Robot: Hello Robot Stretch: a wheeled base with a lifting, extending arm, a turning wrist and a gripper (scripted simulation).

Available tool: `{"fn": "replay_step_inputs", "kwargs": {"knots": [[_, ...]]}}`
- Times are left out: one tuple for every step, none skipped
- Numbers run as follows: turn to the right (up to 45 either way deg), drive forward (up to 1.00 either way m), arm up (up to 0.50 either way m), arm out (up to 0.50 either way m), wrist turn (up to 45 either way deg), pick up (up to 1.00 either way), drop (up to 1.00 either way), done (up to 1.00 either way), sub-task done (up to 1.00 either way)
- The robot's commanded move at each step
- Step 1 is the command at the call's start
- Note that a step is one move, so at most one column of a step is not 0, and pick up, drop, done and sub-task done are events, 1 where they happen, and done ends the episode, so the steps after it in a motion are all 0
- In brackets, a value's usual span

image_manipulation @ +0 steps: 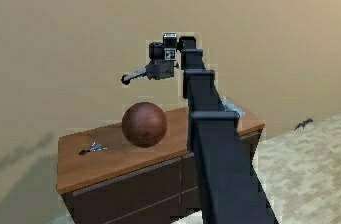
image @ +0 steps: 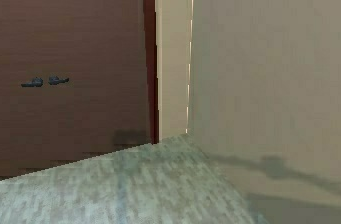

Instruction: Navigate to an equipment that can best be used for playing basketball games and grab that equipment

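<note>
A reddish-brown ball (image_manipulation: 144,123), round and smooth like a basketball, rests on top of a wooden dresser (image_manipulation: 81,168) in the arm side view. The dark arm rises from the bottom edge just right of the ball. My gripper (image_manipulation: 130,78) sits at the arm's far end, higher in the picture than the ball, with its thin fingers pointing left. Only bare beige wall lies behind the fingers, so the gripper holds nothing.
A small dark object (image_manipulation: 93,148) lies on the dresser left of the ball. Another small dark thing (image_manipulation: 303,125) lies on the floor at the right. The forward view has a dark brown door (image: 68,110) with handles (image: 46,81), a beige wall (image: 278,90) and a grey-green surface (image: 128,185) below.
</note>
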Motion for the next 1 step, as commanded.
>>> {"fn": "replay_step_inputs", "kwargs": {"knots": [[0.0,0.0,-0.28,0.0,0.0,0.0,0.0,0.0,0.0]]}}
